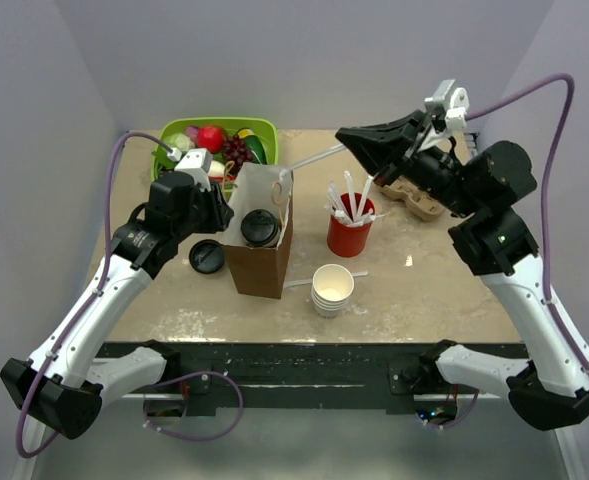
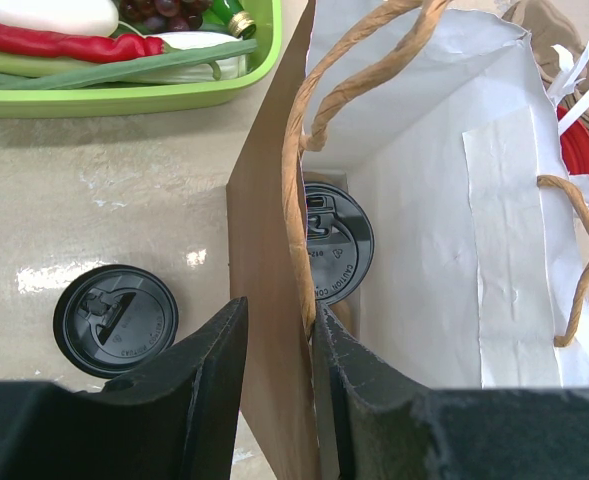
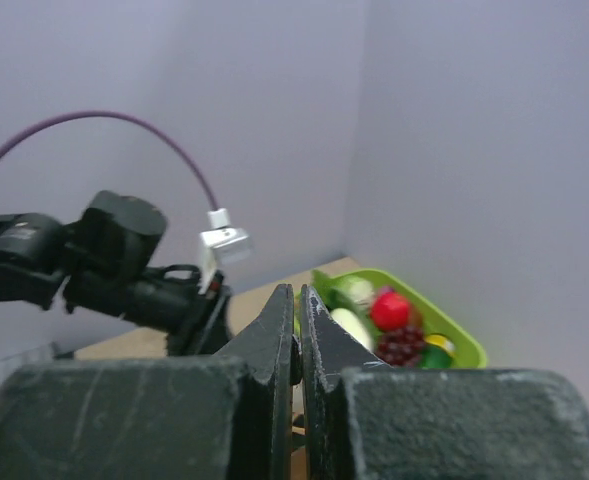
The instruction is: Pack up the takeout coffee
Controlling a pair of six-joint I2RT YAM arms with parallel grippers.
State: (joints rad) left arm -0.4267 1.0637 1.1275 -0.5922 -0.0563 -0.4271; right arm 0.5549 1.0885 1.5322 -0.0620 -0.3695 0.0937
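Where everything stands: mottled beige tabletop (image 1: 424, 290), scuffed and faintly glossy, boxed in by plain lavender walls (image 1: 304, 50) behind and at both sides.
Takeout coffee (image 1: 259, 228): small white paper cup under a round black plastic sip lid, upright on the floor of the bag, close to its left wall; from above only the lid (image 2: 336, 243) on show, matte, embossed with small lettering.
Brown paper bag (image 1: 259, 272): open at the top, white inside, twisted paper handles, upright mid-table.
Left gripper (image 2: 277, 318): jaws slightly apart, astride the bag's left wall, one finger outside, the other inside beside a handle.
Right gripper (image 3: 299, 318): fingers pressed together, raised well above the table.
Around the bag: loose black lid (image 1: 206, 257) just left; stack of lidless white cups (image 1: 333, 288) and red cup of white stirrers (image 1: 349, 235) to the right; green tray of produce (image 1: 264, 128) behind; brown pulp cup holder (image 1: 419, 200) farther right.
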